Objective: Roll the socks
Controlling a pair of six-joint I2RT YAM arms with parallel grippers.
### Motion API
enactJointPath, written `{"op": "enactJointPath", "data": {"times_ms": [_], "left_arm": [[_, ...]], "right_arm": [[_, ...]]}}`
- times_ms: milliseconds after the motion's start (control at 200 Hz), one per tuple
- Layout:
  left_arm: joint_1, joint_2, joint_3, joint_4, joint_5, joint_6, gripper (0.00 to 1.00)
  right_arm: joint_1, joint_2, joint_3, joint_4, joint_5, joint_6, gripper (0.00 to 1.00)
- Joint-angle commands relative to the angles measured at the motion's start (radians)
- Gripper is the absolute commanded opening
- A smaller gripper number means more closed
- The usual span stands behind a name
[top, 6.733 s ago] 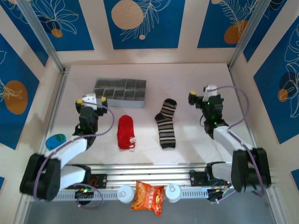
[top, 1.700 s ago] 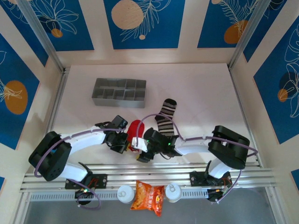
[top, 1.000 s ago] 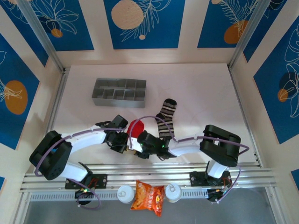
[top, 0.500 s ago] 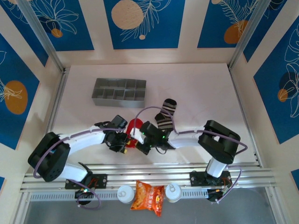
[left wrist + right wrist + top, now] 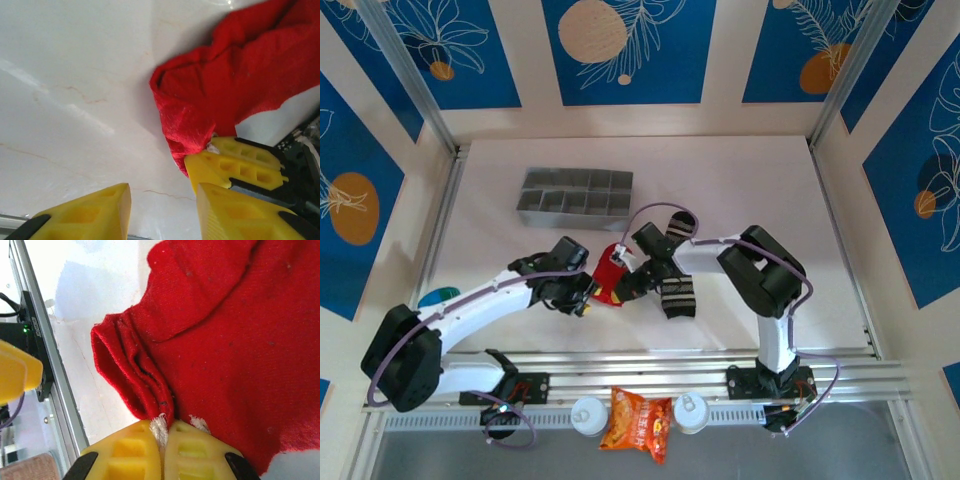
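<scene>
Red sock [image 5: 611, 270] bunched on the surface [image 5: 750, 180] near its front middle, edge fold pinched tight by right fingers [image 5: 125, 455]. Left fingers [image 5: 85, 215] spread, empty, just beside the sock's left. Striped sock [image 5: 677, 292] lies right of it, right arm [image 5: 720, 245] crossing over it. Grey tray [image 5: 575, 222] sits well behind.

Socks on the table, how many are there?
2. The red sock lies near the table's front middle, its edge pinched by the right gripper. The striped sock lies just to its right, partly under the right arm.
</scene>
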Motion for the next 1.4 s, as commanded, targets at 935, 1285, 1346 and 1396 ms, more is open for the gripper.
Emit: {"op": "enactJointPath", "data": {"times_ms": [935,1285,1346,1396], "left_arm": [[0.046,0.369,0.079,-0.002,-0.112,0.109,0.21],[0.076,0.313,0.048,-0.094,-0.03,0.116,0.15],[0.081,0.315,0.061,-0.106,-0.017,0.13,0.15],[0.085,0.317,0.07,-0.119,-0.011,0.138,0.15]], "right_arm": [[0.007,0.003,0.105,-0.228,0.002,-0.054,0.24],[0.189,-0.463,-0.398,0.345,0.55,-0.476,0.6],[0.247,-0.461,-0.4,0.346,0.65,-0.579,0.6],[0.292,-0.438,-0.387,0.35,0.75,-0.65,0.6]]}}
